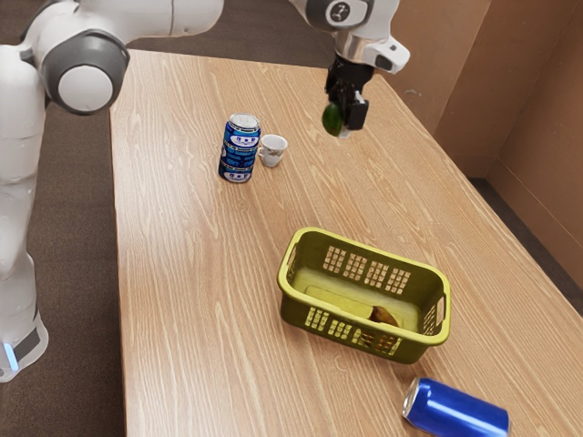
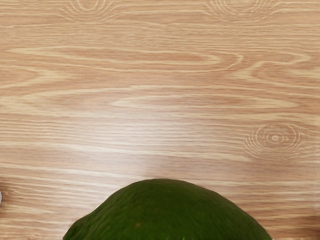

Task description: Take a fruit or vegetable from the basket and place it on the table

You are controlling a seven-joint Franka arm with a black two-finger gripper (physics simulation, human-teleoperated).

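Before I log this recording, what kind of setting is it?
Probably an indoor, simulated room set up as a robot test station: the arm's base stands beside a wood-grain table, brown wall panels rise behind, and dark carpet-like flooring surrounds it.

- Soft, fairly even light covers the pale table (image 1: 200,291) in the exterior view.
- The floor (image 1: 77,291) reads much darker, and the brown wall (image 1: 537,137) is muted.
- Bright highlights streak the lying blue can (image 1: 460,414) along its upper side, suggesting light from above.
- Inside the basket (image 1: 293,299), the walls are shaded and the bottom is lighter.
- In the wrist view, a whitish glare washes out the wood grain near the dark, dimly lit green fruit (image 2: 165,215).
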